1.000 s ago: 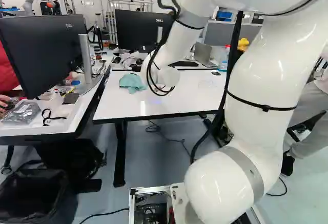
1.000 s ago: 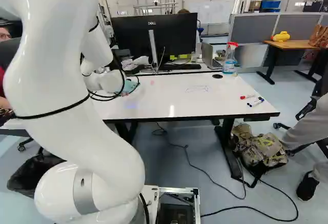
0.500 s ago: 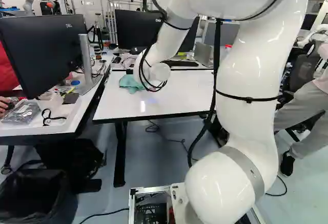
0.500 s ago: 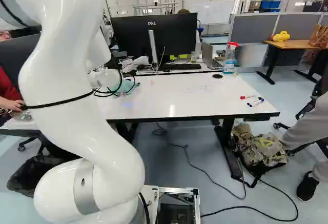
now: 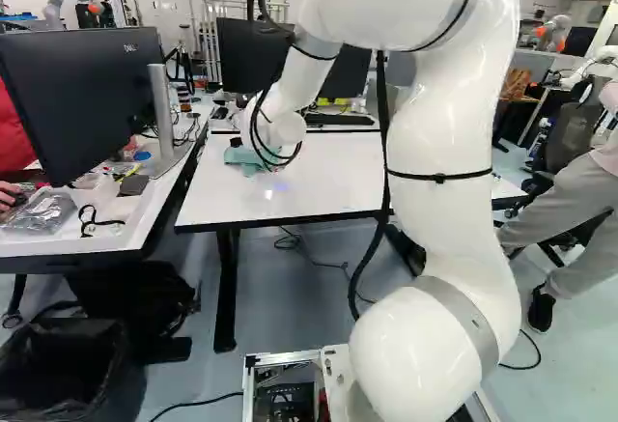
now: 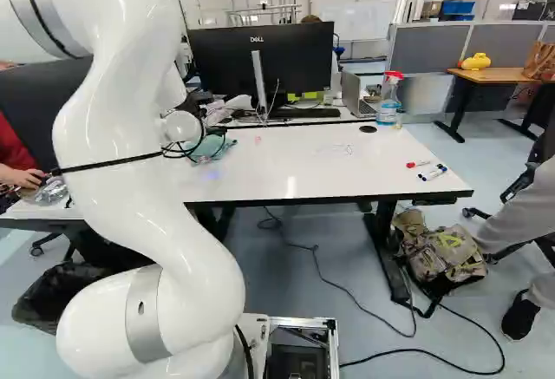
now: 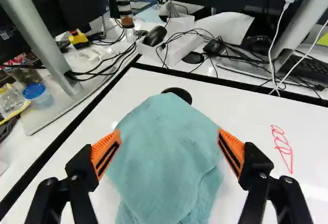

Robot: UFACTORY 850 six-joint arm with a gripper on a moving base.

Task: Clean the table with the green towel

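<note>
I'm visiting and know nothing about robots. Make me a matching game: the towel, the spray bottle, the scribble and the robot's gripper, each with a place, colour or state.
Things
1. Towel
2. Spray bottle
3. Scribble
4. Gripper

Descriptions
A. Red at the top, pale blue lower down
B. Open, its two fingers wide apart
C. Soft blue-green, lying in folds
D. Drawn in red on the white table

Right pairs
1-C
2-A
3-D
4-B

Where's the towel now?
The towel lies near the left end of the table, by the black disc, between the gripper's open fingers in the wrist view.
</note>
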